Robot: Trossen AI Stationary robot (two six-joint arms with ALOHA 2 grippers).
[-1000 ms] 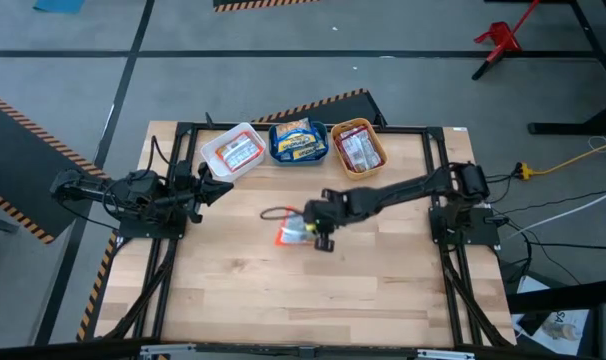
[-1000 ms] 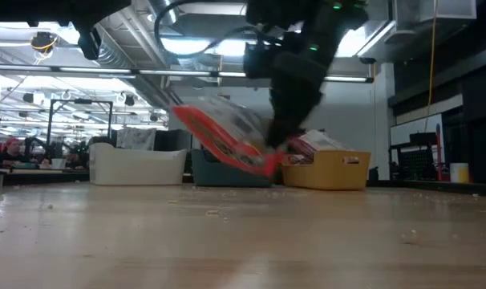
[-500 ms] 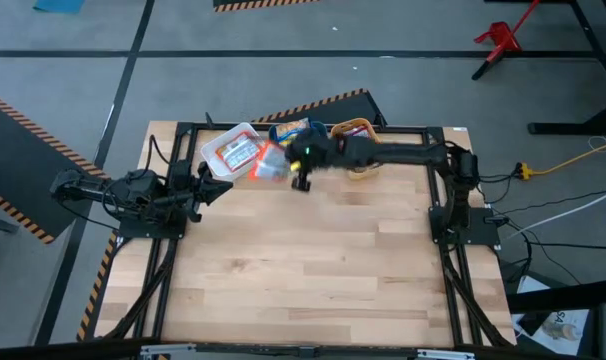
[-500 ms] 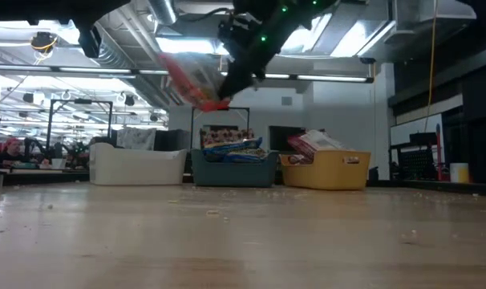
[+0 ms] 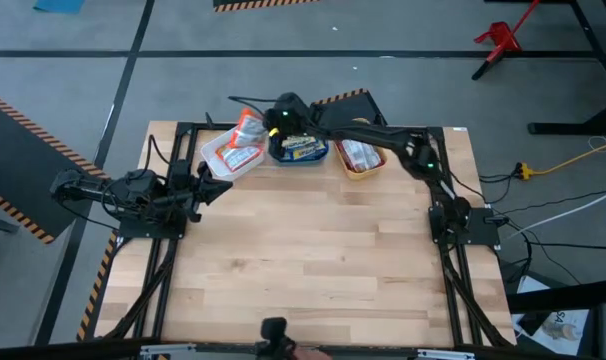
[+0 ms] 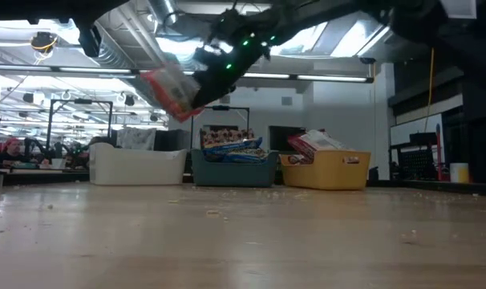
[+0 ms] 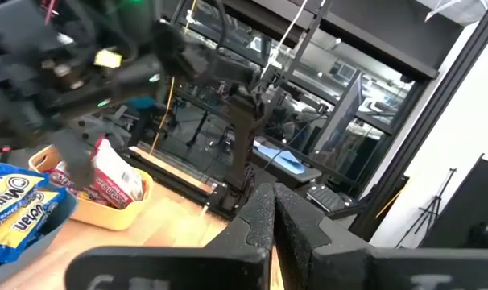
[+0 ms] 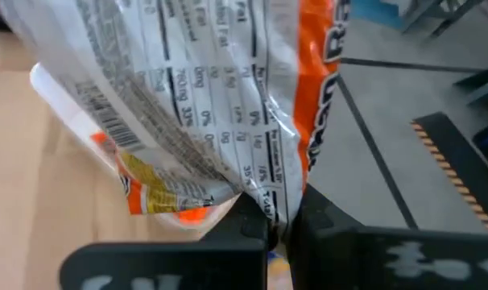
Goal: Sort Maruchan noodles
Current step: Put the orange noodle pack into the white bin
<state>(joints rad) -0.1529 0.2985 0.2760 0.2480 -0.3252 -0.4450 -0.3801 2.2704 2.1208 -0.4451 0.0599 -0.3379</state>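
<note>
Item: wooden table, light plank top inside a black metal frame; we see it on a grey floor marked with orange-and-black hazard tape.

Directly on it, in a row along the far edge, we count three bins:
- white bin, at the left end, orange-yellow packets inside;
- teal bin, in the middle, just beside the white one, blue-white packets inside;
- orange bin, at the right end, red-maroon packets inside.

We also note small crumbs scattered on the boards in the low view.
</note>
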